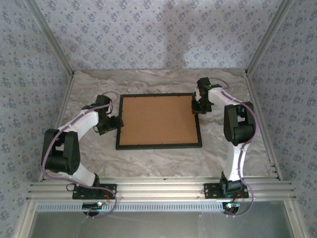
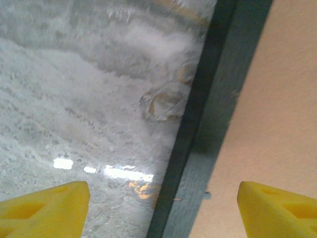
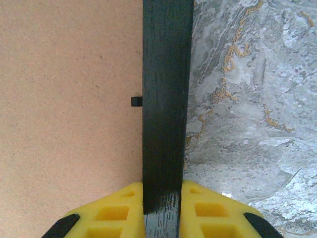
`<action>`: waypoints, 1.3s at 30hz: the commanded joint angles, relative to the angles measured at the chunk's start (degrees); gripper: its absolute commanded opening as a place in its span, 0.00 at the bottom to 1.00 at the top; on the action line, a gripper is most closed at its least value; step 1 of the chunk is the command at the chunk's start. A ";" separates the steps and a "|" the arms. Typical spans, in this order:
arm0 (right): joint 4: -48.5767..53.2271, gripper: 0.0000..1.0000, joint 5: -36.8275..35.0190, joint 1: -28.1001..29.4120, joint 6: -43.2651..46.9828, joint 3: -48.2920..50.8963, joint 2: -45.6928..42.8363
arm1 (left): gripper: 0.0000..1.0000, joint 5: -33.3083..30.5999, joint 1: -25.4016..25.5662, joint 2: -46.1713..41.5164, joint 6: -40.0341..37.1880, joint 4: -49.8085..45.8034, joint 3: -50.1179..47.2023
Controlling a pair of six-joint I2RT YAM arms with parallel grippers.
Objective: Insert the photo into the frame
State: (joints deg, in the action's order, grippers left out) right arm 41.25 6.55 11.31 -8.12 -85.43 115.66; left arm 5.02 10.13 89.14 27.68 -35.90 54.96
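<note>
We saw the right gripper [image 3: 162,210] clamped on a rail of the frame [image 1: 158,146], which ran straight ahead from its fingers, and the left gripper [image 2: 161,206] spread wide astride the opposite rail.

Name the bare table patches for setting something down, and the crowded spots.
Free: table between the frame and the near rail; between the frame and the back wall. Crowded: the frame's sides, at the left end effector and right end effector.
</note>
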 commanded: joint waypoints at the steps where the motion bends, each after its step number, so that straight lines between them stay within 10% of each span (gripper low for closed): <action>1: 2.87 0.19 1.00 0.47 0.04 -1.42 1.04 | 0.79 -1.30 0.06 0.47 -0.17 -0.24 -1.73; 39: 2.14 0.18 1.36 0.47 0.04 -0.48 1.34 | 0.79 -1.21 0.94 -3.22 0.70 -4.29 -1.79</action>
State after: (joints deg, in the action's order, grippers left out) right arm 41.50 6.61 11.31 -8.14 -85.67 115.83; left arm 4.47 10.90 88.16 28.14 -37.21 52.29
